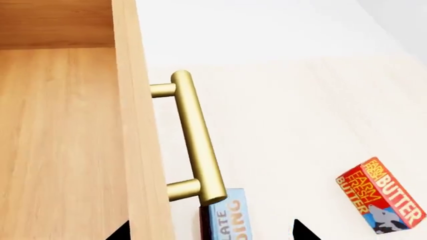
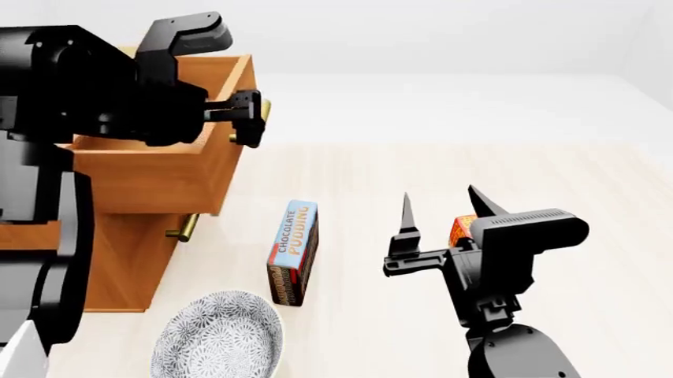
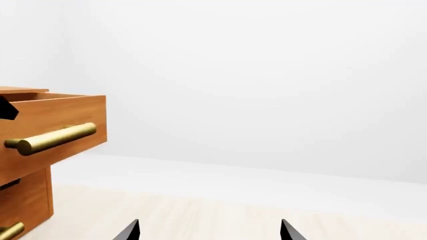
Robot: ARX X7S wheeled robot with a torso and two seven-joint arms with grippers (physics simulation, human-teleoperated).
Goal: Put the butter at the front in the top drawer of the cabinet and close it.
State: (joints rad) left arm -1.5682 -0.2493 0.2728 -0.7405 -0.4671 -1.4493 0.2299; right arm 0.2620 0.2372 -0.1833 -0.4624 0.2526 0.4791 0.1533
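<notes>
The honey-brown cabinet [image 2: 121, 264] stands at the left with its top drawer [image 2: 158, 169] pulled out and its inside [image 1: 60, 140] bare. My left gripper [image 2: 248, 118] hangs open above the drawer's front panel and brass bar handle [image 1: 197, 142]. Its fingertips [image 1: 212, 234] stand wide on either side of them, holding nothing. One red butter carton [image 1: 380, 195] lies on the pale floor. In the head view it peeks out as a butter corner [image 2: 461, 230] behind my right gripper [image 2: 440, 213], which is open, empty and raised above the floor. That right gripper [image 3: 209, 232] faces mostly bare wall and floor.
A blue-brown chocolate pudding box [image 2: 295, 252] lies on the floor in front of the cabinet, also seen as the pudding box [image 1: 227, 217] below the handle. A patterned grey bowl [image 2: 221, 340] sits near the bottom left. The lower drawer's small brass handle [image 2: 184, 228] sticks out.
</notes>
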